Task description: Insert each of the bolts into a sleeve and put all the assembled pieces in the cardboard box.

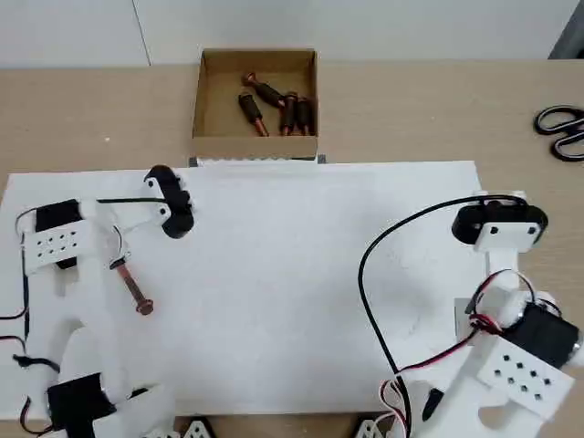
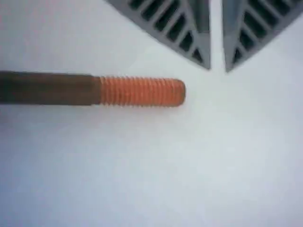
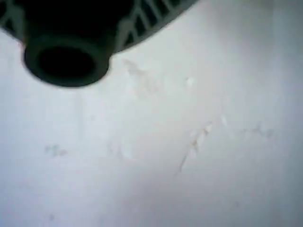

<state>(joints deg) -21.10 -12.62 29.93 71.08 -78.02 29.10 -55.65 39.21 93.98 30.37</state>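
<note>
A copper bolt (image 1: pixel 132 287) lies on the white sheet (image 1: pixel 292 301) at the left, close beside the left arm (image 1: pixel 57 239). In the left wrist view its orange threaded end (image 2: pixel 142 91) points toward my left gripper (image 2: pixel 216 45). That gripper's grey fingertips (image 2: pixel 191 38) stand a thin slit apart, holding nothing, a short way off the bolt's tip. My right gripper (image 3: pixel 71 19) is shut on a black sleeve (image 3: pixel 66 64), held above the sheet with its hollow end showing. The cardboard box (image 1: pixel 208 91) stands at the back and holds several assembled pieces (image 1: pixel 278 105).
Black scissors (image 1: pixel 561 128) lie on the bare table at the far right. The right arm (image 1: pixel 520 365) stands at the front right with its black cable (image 1: pixel 374 265) looping over the sheet. Scuffs mark the sheet under the sleeve.
</note>
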